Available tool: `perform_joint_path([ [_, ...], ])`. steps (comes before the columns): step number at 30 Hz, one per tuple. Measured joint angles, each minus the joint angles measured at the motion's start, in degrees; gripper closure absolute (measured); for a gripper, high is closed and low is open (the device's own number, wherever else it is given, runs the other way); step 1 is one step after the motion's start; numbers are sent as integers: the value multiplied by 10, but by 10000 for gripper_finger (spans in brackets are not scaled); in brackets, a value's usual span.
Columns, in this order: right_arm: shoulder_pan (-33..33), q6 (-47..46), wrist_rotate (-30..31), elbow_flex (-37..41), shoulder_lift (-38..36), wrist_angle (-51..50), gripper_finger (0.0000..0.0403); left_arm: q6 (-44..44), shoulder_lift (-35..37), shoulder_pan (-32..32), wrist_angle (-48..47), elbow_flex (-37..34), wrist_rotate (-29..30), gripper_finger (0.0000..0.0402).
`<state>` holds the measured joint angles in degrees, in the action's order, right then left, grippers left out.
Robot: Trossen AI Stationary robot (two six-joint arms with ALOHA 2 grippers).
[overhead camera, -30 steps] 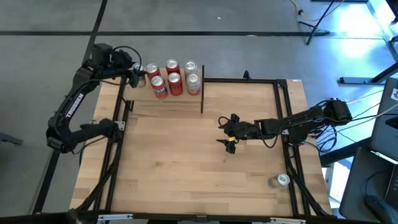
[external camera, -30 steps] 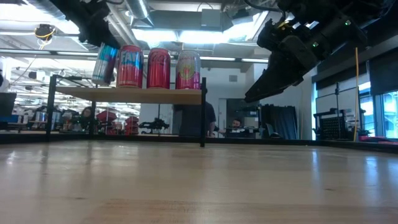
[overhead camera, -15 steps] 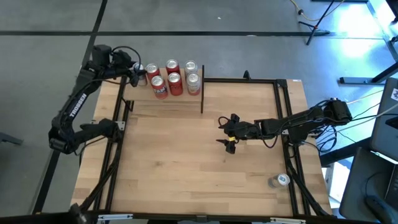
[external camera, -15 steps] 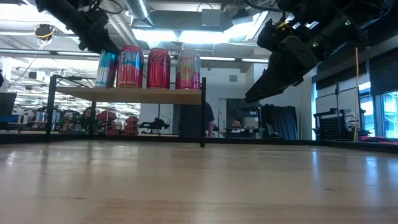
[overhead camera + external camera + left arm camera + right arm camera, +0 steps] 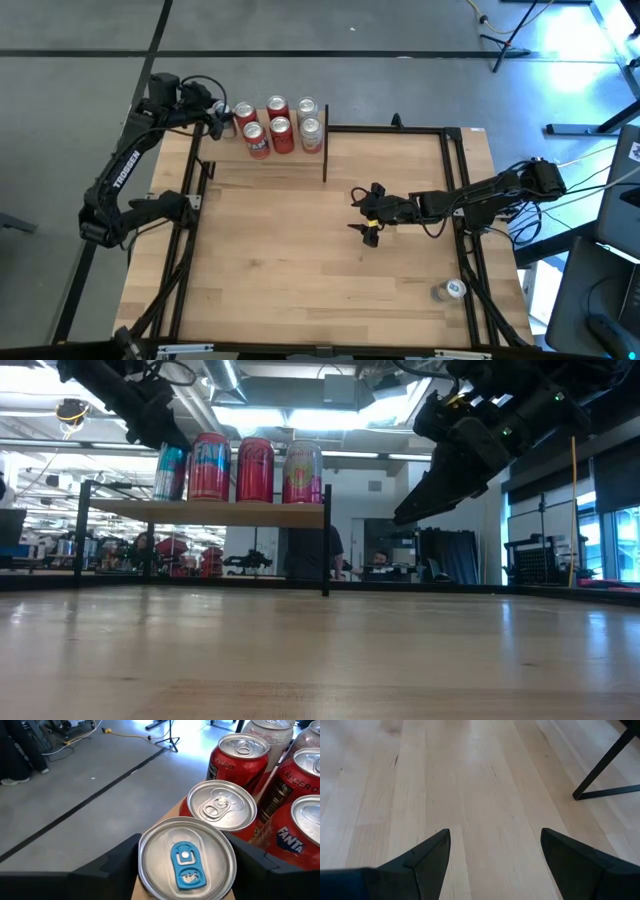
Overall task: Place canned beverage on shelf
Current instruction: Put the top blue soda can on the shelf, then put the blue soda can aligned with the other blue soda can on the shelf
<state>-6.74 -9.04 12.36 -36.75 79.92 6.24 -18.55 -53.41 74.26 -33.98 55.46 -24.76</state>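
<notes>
The shelf stands at the table's far left; it also shows in the high view. Several red and pink cans stand upright on it. My left gripper is at the shelf's left end, opening around a silver can with a blue tab, which stands at the left of the row. My right gripper hangs open and empty above the middle of the table, right of the shelf; the low view shows it too. My left gripper has loosened its two fingers around the blue-tab can, one on each side of the can's upper wall just under the rim. The fingers come slanting down from above and from the table's left. The can stands upright, its bottom on the shelf board.
One more can stands on the table near the front right corner. Black frame posts border the shelf and the table's far and right sides. Bare wood lies between the shelf and the near edge.
My left gripper has come down a little at the shelf's left end and is opening around the can. The blue-tab can, tilted and just above the board a second ago, now stands upright beside the red can.
</notes>
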Motion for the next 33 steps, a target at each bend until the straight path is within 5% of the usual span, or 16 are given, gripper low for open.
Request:
perform_joint_path([
  [13, 0, 0, 0, 0, 0, 1, 107, 0, 35, 0, 15, 3, -7, 149],
  [22, 0, 3, 0, 0, 0, 1, 107, 60, 83, -8, 23, 86, -17, 148],
  [29, 0, 7, 0, -17, 0, -8, 107, 124, 130, -95, 22, 71, -151, 148],
  [33, -17, 9, 7, -64, -15, -117, 107, 151, 159, -187, 21, 22, -133, 148],
])
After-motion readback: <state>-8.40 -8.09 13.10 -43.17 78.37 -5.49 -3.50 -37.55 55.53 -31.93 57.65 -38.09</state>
